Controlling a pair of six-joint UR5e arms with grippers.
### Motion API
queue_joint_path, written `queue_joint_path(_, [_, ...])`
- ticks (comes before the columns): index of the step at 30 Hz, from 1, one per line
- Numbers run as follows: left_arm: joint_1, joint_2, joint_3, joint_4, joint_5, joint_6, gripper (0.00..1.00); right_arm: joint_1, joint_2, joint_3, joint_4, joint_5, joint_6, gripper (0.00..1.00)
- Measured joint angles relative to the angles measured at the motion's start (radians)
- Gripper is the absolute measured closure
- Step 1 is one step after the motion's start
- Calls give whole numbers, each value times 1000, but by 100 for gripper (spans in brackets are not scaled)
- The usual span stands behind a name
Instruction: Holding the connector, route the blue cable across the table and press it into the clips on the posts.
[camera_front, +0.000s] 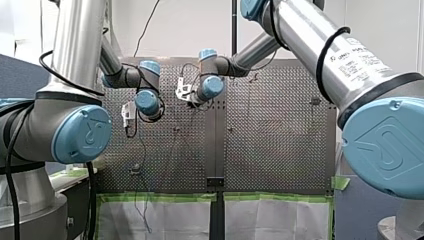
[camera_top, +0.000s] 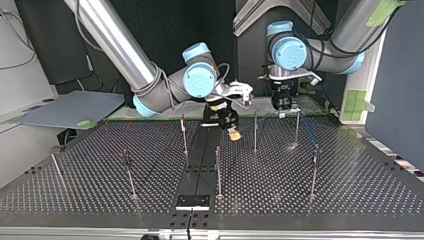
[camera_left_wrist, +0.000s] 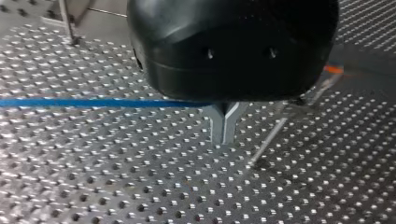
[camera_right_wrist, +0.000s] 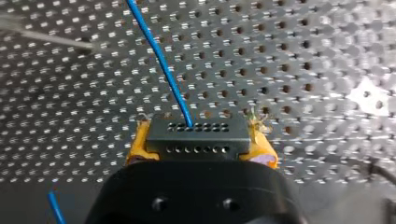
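The thin blue cable (camera_right_wrist: 161, 60) looks light and limp, so the stiff connector (camera_right_wrist: 198, 133), pinched in my right gripper (camera_right_wrist: 201, 140) over the table (camera_right_wrist: 327, 46), is the sure hold; my left gripper (camera_left_wrist: 224, 126) has its 2 fingers (camera_left_wrist: 215, 123) pressed together

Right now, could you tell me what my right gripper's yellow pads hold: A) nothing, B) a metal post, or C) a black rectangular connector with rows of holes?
C: the black rectangular connector sits clamped between the right gripper's yellow pads, with the thin blue cable leaving it.
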Motion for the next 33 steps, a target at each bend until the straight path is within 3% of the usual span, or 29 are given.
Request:
queue_joint_path(5, [3, -9, -6, 36, 25, -5, 99, 0, 0, 37, -1, -6, -22, 100])
queue_joint_path(10, [9, -13, -6, 65, 51, -18, 99, -2, 2, 76, -4, -11, -31, 100])
queue_joint_path(17, [5, -59, -6, 84, 53, -21, 99, -8, 31, 103, -5, -30, -40, 100])
queue_joint_path(33, [9, -213, -2, 172, 83, -15, 99, -35, 67, 104, -17, -50, -35, 100])
